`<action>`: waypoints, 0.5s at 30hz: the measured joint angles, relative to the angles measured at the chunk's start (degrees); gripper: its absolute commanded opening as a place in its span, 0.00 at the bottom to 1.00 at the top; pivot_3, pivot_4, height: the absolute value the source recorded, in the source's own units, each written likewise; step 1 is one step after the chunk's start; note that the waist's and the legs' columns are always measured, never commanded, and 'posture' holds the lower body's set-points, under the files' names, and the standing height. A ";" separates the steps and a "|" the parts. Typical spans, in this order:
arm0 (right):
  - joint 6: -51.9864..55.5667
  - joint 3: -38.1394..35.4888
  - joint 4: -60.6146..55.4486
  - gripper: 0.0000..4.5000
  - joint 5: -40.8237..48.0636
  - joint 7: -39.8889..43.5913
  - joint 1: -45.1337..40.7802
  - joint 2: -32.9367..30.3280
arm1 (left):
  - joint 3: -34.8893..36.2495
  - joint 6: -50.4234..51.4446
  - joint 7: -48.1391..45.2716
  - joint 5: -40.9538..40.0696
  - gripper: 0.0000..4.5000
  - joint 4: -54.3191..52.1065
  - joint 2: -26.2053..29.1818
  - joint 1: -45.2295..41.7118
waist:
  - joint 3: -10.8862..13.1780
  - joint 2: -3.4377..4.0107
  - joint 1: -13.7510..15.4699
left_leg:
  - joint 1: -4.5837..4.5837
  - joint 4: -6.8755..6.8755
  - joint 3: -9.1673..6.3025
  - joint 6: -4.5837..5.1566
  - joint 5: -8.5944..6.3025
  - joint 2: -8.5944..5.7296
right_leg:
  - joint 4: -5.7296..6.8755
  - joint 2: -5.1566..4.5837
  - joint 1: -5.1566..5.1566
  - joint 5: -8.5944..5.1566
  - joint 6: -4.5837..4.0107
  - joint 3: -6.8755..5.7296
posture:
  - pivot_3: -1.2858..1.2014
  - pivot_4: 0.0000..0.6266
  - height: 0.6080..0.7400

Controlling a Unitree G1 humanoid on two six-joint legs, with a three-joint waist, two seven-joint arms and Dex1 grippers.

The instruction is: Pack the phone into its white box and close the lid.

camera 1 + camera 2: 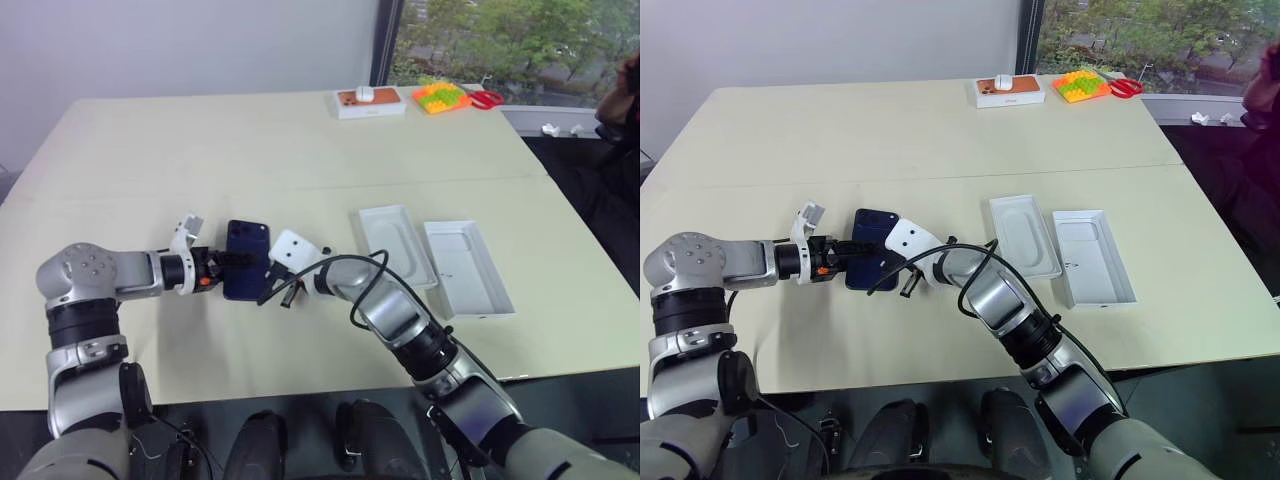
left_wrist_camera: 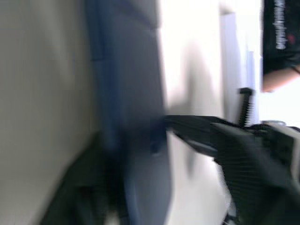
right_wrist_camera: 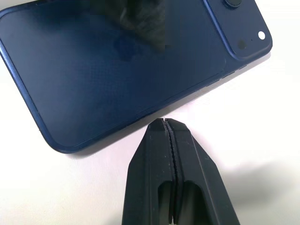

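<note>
Packing not started: phone (image 1: pixel 246 260) lying back-up on table (image 1: pixel 250 150), outside box. Left gripper (image 1: pixel 232 262) reaching level from left, fingers straddling phone's edges, grip uncertain. Right gripper (image 3: pixel 165 123) pressed shut, empty, tip just beside phone. Farther right, white box (image 1: pixel 396 244) and lid (image 1: pixel 467 268) sitting open, empty.

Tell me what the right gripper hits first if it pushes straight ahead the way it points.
Most likely the phone: the shut right gripper points at its long edge from just beside it.
</note>
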 measured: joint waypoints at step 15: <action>3.58 -0.50 -6.21 0.00 0.50 0.10 2.47 -3.35 | 1.42 0.05 -2.17 -0.78 0.01 1.43 0.84 -0.32 | 0.00 -0.02 0.12 | -0.05 -0.02 0.00 -0.02 0.01 -0.01 | 0.00 -0.03 -0.06 0.00 0.00 0.00 | 0.52 0.24 1.00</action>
